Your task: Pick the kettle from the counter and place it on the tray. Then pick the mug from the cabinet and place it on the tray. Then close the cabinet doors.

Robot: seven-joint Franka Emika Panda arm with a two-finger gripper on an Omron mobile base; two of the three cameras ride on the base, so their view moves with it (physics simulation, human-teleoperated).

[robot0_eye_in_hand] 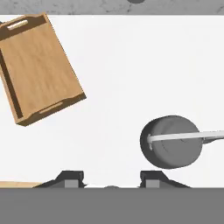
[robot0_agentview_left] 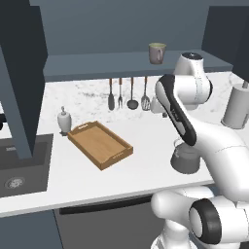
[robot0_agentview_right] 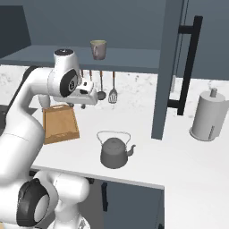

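Dark fingertips of your hand (robot0_eye_in_hand: 112,181) stand parted at the bottom of the hand view, with white surface showing between them and nothing held. You can see the hand (robot0_agentview_right: 82,103) poised high above the surface (robot0_agentview_right: 179,156) in the right base view, pointing down.

Just ahead of the right fingertip in the hand view sits the kettle (robot0_eye_in_hand: 171,141), seen from above, its thin handle crossing the top. It stands upright on the surface near the front edge, apart from the hand, and in the left base view the kettle (robot0_agentview_left: 185,159) is partly hidden behind your arm.

Off to the kettle's side lies the wooden tray (robot0_agentview_left: 100,144), flat on the surface, with nothing in it.

Farther back, the mug (robot0_agentview_left: 157,53) stands upright on the shelf of the cabinet (robot0_agentview_left: 121,65). The cabinet doors (robot0_agentview_right: 169,67) stand open. Utensils (robot0_agentview_left: 127,95) hang on the wall below the shelf.
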